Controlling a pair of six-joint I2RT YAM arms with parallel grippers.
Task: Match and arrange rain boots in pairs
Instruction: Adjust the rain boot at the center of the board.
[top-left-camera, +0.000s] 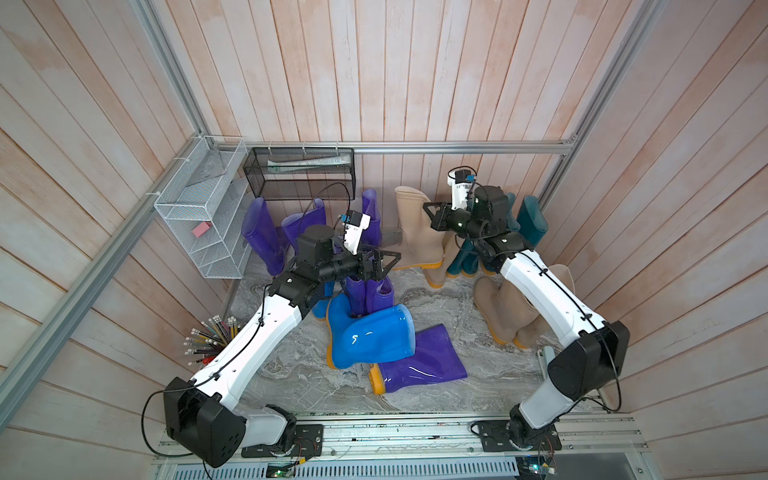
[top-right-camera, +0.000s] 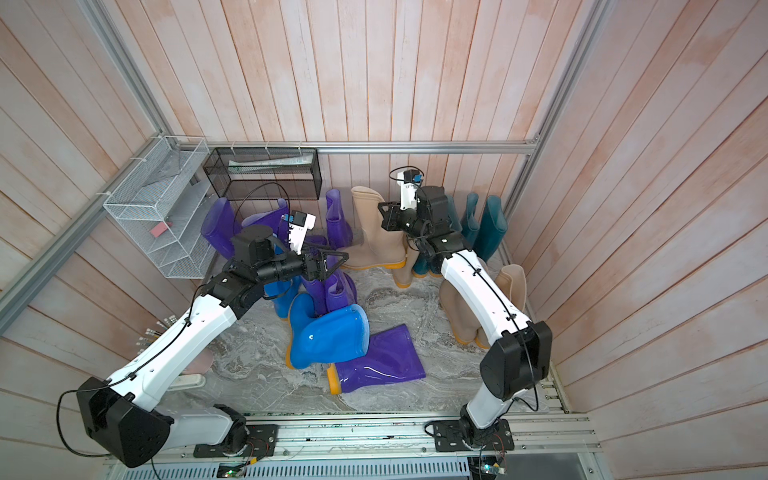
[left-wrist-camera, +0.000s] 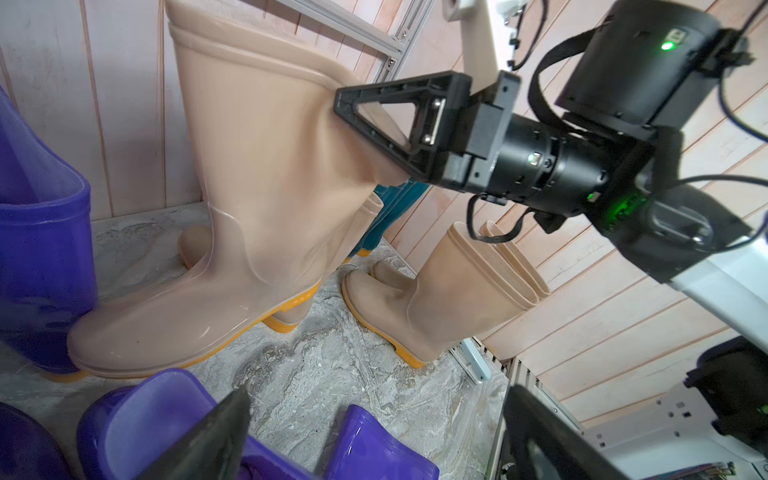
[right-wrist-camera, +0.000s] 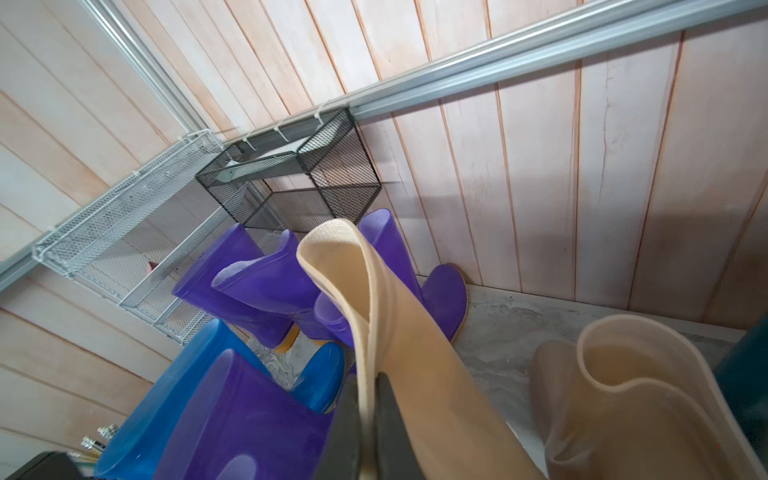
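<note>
My right gripper is shut on the top rim of a tall beige rain boot, which is held up off the floor by the back wall in front of another beige boot. My left gripper hangs open and empty above upright purple boots. A bright blue boot and a purple boot lie on their sides mid-floor. More purple boots stand at the back left. Dark teal boots stand at the back right, with a beige pair nearer under the right arm.
A white wire shelf and a black mesh basket hang on the back left walls above the purple boots. A bunch of pencils stands at the left wall. Wooden walls close in the marbled floor on three sides.
</note>
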